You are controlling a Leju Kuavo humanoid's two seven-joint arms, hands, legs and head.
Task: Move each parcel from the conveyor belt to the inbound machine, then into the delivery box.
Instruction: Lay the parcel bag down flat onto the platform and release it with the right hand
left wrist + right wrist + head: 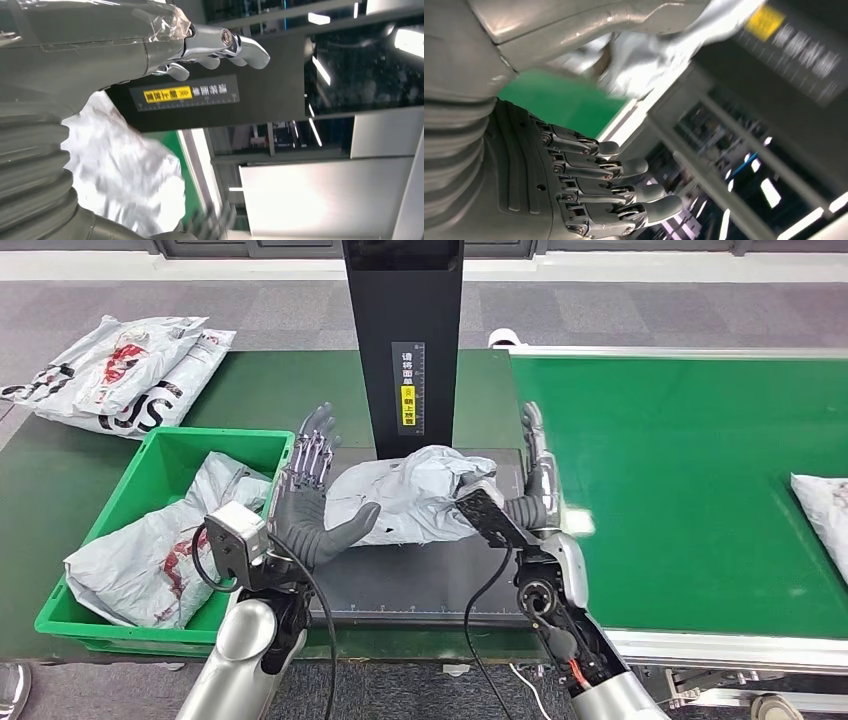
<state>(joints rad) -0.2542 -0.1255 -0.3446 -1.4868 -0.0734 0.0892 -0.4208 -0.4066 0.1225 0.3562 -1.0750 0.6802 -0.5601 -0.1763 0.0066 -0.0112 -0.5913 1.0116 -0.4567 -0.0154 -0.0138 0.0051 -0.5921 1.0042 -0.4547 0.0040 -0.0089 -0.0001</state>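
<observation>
Evidently the parcel [425,495], a crumpled grey poly mailer, is soft, light and slippery; it lies on the black scanner plate [420,580] at the post's [402,340] foot. Left hand [312,502] and right hand [535,485] flank it with fingers spread, gripping nothing. Squeezing both sides should hold it best.

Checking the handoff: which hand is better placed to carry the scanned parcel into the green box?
Left, probably. The left hand stands between the grey parcel and the green box; the right hand is on the parcel's far side.
</observation>
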